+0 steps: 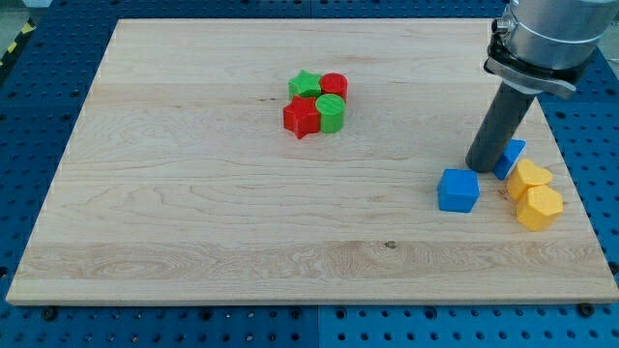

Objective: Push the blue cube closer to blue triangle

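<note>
The blue cube (457, 190) lies on the wooden board (193, 193) at the view's right. The blue triangle (512, 158) lies just up and to the right of it, partly hidden behind my rod. My tip (480, 166) rests on the board between the two, just above the cube's upper right corner and against the triangle's left side. A small gap shows between the tip and the cube.
Two yellow blocks (532, 193) lie right of the blue cube, touching the triangle's lower edge, near the board's right edge. A cluster of a green star (306, 84), red cylinder (335, 85), red star (301, 118) and green cylinder (331, 113) lies at top centre.
</note>
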Available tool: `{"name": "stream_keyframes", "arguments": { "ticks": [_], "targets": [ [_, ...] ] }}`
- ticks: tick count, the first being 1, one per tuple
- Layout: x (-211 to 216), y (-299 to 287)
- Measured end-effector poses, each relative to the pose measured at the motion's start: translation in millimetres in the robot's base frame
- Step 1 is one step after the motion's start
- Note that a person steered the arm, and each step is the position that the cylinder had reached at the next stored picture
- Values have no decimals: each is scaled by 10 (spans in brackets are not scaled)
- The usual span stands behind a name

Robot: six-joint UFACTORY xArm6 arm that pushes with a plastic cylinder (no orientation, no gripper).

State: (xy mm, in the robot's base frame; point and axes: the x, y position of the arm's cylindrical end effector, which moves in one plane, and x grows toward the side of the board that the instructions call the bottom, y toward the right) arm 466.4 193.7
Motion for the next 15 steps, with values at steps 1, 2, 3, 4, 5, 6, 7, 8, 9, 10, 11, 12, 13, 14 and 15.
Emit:
{"name": "stream_keyframes", "arguments": {
  "ticks": [1,2,3,4,5,6,7,8,9,10,11,12,13,14,15],
  "targets": [
    [-127,-61],
    [-137,-715],
    [-137,-1451],
    [333,-1610],
    [792,-1340],
    [839,-904],
    [808,-531],
    [776,-435],
    [734,-466],
    [589,-481],
    [423,-481],
    [279,-508],
    [304,-692],
    [401,-671],
    [401,-502]
  ]
}}
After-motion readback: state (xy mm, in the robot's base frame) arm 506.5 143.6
